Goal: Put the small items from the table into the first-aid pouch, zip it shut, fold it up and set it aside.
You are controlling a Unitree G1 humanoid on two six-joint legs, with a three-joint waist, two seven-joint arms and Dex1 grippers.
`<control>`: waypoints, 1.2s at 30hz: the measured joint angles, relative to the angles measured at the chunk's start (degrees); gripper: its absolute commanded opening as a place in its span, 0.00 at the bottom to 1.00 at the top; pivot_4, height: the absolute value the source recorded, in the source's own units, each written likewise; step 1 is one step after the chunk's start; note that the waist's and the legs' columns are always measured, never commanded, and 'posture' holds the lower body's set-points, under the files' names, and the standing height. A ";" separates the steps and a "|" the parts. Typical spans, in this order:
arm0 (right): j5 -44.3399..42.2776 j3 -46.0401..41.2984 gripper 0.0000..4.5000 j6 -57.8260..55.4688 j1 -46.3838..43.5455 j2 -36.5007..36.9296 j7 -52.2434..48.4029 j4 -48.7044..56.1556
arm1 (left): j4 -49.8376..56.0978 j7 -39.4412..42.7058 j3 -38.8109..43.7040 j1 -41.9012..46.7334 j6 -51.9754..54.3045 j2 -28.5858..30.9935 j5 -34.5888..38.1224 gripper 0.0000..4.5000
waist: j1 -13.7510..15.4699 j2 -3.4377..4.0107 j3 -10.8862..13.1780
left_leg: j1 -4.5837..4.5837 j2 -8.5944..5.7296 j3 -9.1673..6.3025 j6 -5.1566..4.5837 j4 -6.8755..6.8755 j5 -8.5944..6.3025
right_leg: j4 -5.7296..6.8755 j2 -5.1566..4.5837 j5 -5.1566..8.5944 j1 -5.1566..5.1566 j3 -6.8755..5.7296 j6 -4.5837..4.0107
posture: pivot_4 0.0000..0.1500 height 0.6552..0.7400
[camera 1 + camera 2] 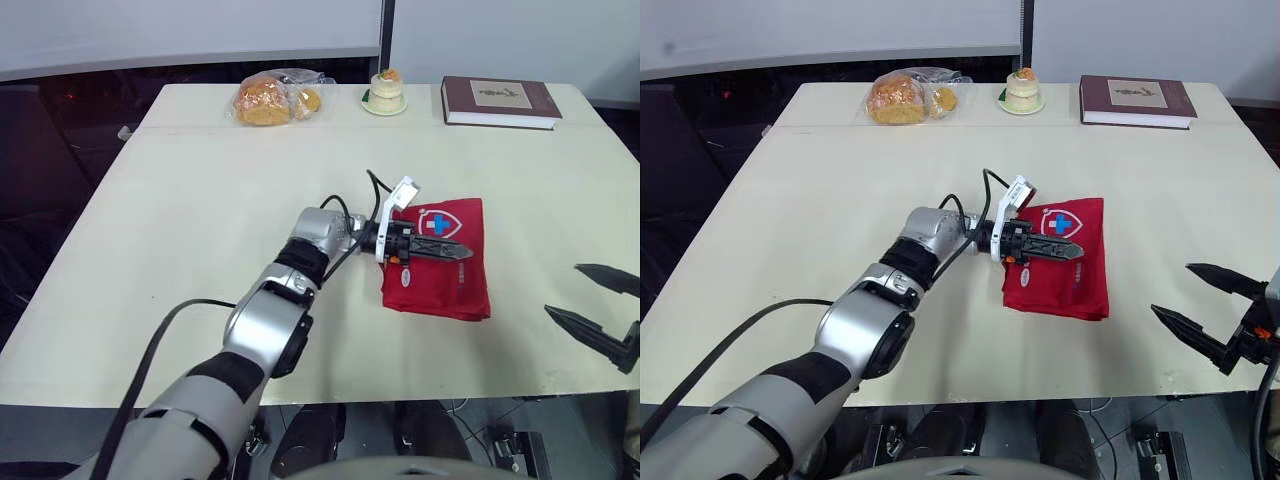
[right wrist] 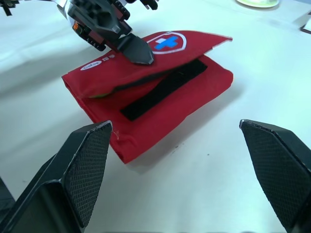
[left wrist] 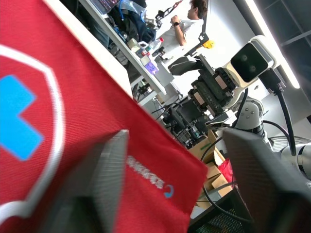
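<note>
**Count.** One red first-aid pouch (image 1: 450,285), two grippers, one book (image 1: 500,100), one bag of bread (image 1: 275,98) and one small dessert on a plate (image 1: 385,92).

**Pouch.** It lies folded on the table (image 1: 200,200), right of centre and towards the near edge. Its long axis runs roughly from near to far, slightly skewed. The end bearing the cross emblem (image 1: 437,222) points to the far edge. The top flap sits a little raised over the lower layer, which shows one black strip (image 2: 165,90).

**Left arm.** It reaches forward and across to the right with the elbow bent and the forearm low over the table. The left gripper (image 1: 462,253) lies over the pouch's top flap, pointing to the right. Its fingers (image 3: 97,184) stand apart with a gap between them. One fingertip appears to rest on the flap, though contact cannot be confirmed.

**Right arm.** The right gripper (image 1: 562,289) hovers by the table's near right edge, clear of the pouch. Its two fingers are spread wide and aimed towards the pouch.

**Surroundings.** The bread, dessert and book line the far edge, well apart from the pouch.
</note>
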State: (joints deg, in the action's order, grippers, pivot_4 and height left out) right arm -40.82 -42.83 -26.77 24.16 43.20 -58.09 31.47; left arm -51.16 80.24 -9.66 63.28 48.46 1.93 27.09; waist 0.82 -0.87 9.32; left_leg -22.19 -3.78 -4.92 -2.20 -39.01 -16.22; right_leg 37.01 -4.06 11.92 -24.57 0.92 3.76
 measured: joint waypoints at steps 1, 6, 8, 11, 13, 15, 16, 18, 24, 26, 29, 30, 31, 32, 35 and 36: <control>0.08 0.04 1.00 0.16 -0.01 -0.06 0.24 0.00 | -0.36 0.05 0.17 0.20 -0.21 -0.23 -0.27 0.97 | 0.02 0.00 0.00 | 0.00 0.00 0.00 0.00 0.00 0.00 | 0.00 0.00 0.00 0.00 0.00 0.00 | 1.00 0.87; 0.11 0.18 1.00 0.79 -0.06 -0.31 1.31 0.01 | -1.07 -0.63 1.10 0.40 -1.44 -1.49 -1.30 0.97 | 0.07 0.00 0.00 | -0.02 0.00 -0.02 0.00 -0.06 0.00 | 0.00 0.00 0.00 0.02 -0.02 0.01 | 1.00 0.87; 0.15 0.25 1.00 0.81 0.26 -0.42 1.66 0.09 | -1.12 -1.48 2.68 0.36 -2.82 -2.17 -1.29 0.97 | 0.09 0.00 0.00 | -0.03 0.00 -0.02 0.01 -0.08 0.01 | 0.00 -0.01 0.00 0.02 -0.03 0.01 | 1.00 0.87; 0.18 0.25 1.00 0.85 0.87 -0.43 2.01 0.21 | -0.88 -1.50 3.45 0.23 -3.66 -2.62 -1.28 0.97 | 0.06 0.00 0.00 | -0.03 0.00 -0.02 0.02 -0.08 0.01 | 0.00 -0.01 0.00 0.02 -0.02 0.01 | 1.00 0.87; 0.19 0.25 1.00 0.89 1.21 -0.44 2.22 0.25 | -0.72 -1.68 4.14 0.18 -4.10 -2.93 -1.28 0.89 | 0.04 0.00 0.00 | -0.03 0.00 -0.02 0.02 -0.08 0.01 | 0.00 -0.01 0.00 0.02 -0.02 0.01 | 1.00 0.87; 0.19 0.25 1.00 0.92 1.37 -0.44 2.35 0.30 | -0.68 -2.72 4.72 0.18 -5.32 -3.42 -1.51 0.80 | 0.05 0.00 0.00 | -0.03 0.00 -0.01 0.01 -0.08 0.01 | 0.00 -0.01 0.00 0.02 -0.02 0.01 | 1.00 0.87; 0.20 0.25 1.00 0.94 1.38 -0.45 2.42 0.46 | -0.70 -3.64 4.69 0.17 -6.10 -3.80 -2.24 0.65 | 0.05 0.00 0.00 | -0.03 0.00 -0.01 0.01 -0.08 0.01 | 0.00 0.00 0.00 0.02 -0.02 0.01 | 1.00 0.87; 0.22 0.25 1.00 1.00 1.38 -0.45 2.52 0.92 | -0.73 -4.61 4.60 0.07 -7.22 -4.37 -3.03 0.48 | 0.04 0.00 0.00 | -0.03 0.00 -0.01 0.01 -0.08 0.01 | 0.00 0.00 0.00 0.02 -0.02 0.01 | 1.00 0.87; 0.42 0.34 1.00 1.89 1.88 -1.42 3.36 1.26 | 1.09 -7.27 0.07 -3.28 -17.73 -6.25 -9.51 0.04 | 0.14 0.00 0.00 | -0.02 0.00 0.00 0.04 -0.08 0.02 | 0.00 -0.02 -0.01 0.02 0.01 0.01 | 1.00 0.87; 0.59 0.47 1.00 2.06 2.50 -1.61 3.51 1.40 | 3.14 -8.01 -2.82 -4.81 -23.62 -6.52 -12.92 0.04 | 0.30 0.01 -0.01 | 0.00 0.00 0.00 0.02 -0.08 0.01 | -0.02 -0.05 -0.01 0.08 0.01 0.02 | 1.00 0.87; 0.65 1.09 1.00 2.22 3.17 -1.93 3.56 1.71 | 5.72 -8.06 -6.88 -7.30 -31.06 -6.34 -17.38 0.04 | 0.38 0.02 -0.02 | 0.04 0.00 0.00 -0.06 -0.08 -0.04 | -0.05 -0.05 -0.02 0.13 0.01 0.03 | 1.00 0.87; 0.66 1.27 1.00 2.29 3.38 -1.94 3.58 1.79 | 6.09 -8.08 -8.10 -7.69 -33.20 -6.20 -18.66 0.04 | 0.42 0.03 -0.02 | 0.04 0.00 0.00 -0.07 -0.08 -0.05 | -0.06 -0.05 -0.02 0.13 0.01 0.03 | 1.00 0.87; 0.67 1.29 1.00 2.39 3.67 -1.96 3.59 1.88 | 6.84 -8.08 -9.35 -8.21 -35.53 -5.77 -20.03 0.04 | 0.44 0.03 -0.03 | 0.06 0.00 0.00 -0.11 -0.08 -0.07 | -0.06 -0.05 -0.02 0.15 0.01 0.03 | 1.00 0.87; 0.68 1.28 1.00 2.47 3.93 -1.98 3.61 1.99 | 7.51 -8.08 -10.78 -8.92 -38.13 -5.36 -21.47 0.04 | 0.44 0.04 -0.03 | 0.10 0.00 0.00 -0.13 -0.08 -0.08 | -0.07 -0.04 -0.02 0.19 0.01 0.03 | 1.00 0.87; 0.71 1.29 1.00 2.64 4.52 -2.07 3.61 2.36 | 7.83 -8.10 -13.28 -9.89 -43.48 -4.62 -24.43 0.04 | 0.50 0.04 -0.04 | 0.12 0.00 -0.01 -0.17 -0.08 -0.11 | -0.09 -0.04 -0.02 0.22 -0.01 0.03 | 1.00 0.87; 0.75 1.34 1.00 2.70 4.64 -2.13 3.61 2.37 | 7.83 -8.10 -13.75 -10.19 -44.93 -4.50 -25.25 0.04 | 0.51 0.04 -0.04 | 0.20 0.00 -0.02 -0.22 -0.08 -0.13 | -0.13 -0.04 -0.02 0.32 -0.02 0.03 | 1.00 0.87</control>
State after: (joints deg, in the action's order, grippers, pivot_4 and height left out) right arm -40.08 -41.49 -24.07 28.81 41.07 -54.48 33.84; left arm -43.33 72.14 -23.41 53.10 3.53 -2.57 1.85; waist 1.33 -0.83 9.28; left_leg -21.99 -3.78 -4.94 -2.42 -39.08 -16.35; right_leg 36.88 -4.11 11.91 -24.24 0.90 3.79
